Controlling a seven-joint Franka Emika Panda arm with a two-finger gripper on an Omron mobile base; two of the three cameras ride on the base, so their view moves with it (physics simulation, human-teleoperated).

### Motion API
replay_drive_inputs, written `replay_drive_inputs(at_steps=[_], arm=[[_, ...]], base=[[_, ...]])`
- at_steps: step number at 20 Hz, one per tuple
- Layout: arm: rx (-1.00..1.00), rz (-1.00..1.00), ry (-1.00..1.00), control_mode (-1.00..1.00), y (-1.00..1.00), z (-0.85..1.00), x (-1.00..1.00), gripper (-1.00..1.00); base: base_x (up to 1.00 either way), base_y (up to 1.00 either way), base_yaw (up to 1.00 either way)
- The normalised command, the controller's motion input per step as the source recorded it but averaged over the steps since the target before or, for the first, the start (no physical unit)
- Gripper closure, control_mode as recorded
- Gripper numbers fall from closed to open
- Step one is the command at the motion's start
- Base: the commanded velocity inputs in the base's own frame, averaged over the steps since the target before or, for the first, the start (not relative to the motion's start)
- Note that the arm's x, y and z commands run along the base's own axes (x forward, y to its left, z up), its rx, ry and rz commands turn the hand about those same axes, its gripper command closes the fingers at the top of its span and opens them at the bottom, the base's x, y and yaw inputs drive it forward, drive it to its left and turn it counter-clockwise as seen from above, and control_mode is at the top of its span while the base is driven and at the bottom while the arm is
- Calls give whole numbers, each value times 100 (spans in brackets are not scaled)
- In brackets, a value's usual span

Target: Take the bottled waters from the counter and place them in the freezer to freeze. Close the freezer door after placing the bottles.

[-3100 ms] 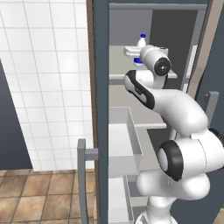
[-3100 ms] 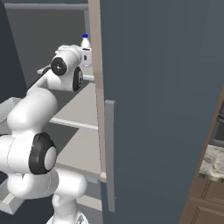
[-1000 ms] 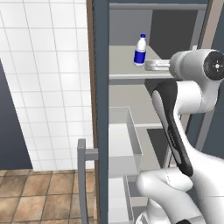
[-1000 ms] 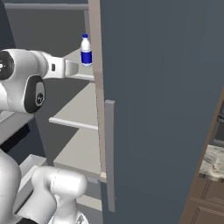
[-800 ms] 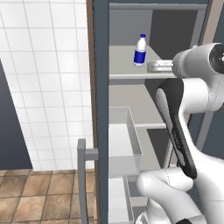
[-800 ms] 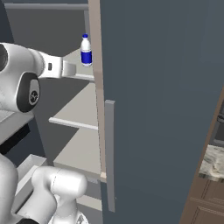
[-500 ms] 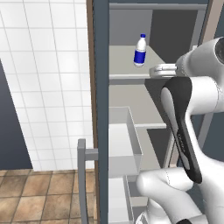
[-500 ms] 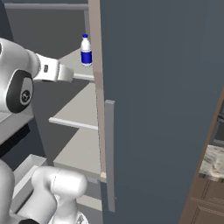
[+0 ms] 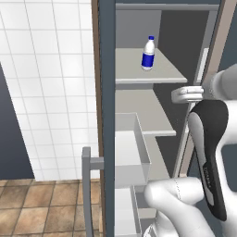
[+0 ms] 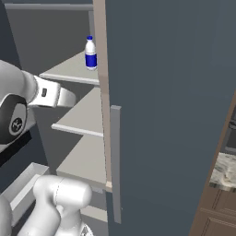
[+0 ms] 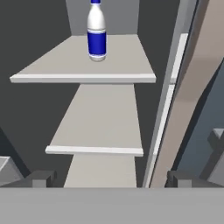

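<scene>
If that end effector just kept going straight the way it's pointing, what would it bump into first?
Probably the freezer's shelves: the open end effector points into the freezer, roughly at the middle shelf. The blue-capped bottle stands higher, on the upper shelf, likely above that line. Depth is hard to judge.

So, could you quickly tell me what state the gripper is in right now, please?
Gripper: open, holding nothing; the bottle stands upright on the freezer shelf ahead of it.
</scene>
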Motion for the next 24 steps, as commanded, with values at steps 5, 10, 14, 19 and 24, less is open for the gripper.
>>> replay_drive_inputs(at_steps=[5,10,14,19,24], arm=[[0,0,0,-100,-21,-34,-23,-100],[0,0,1,-100,0,-29,-13,-100],[0,0,6,-100,0,-35,-3,-100],[-1,0,4,-100,0,-34,-1,-100],[0,0,3,-100,0,0,0,-100]], base=[[0,0,0],[0,0,0],[0,0,0],[0,0,0],[0,0,0]])
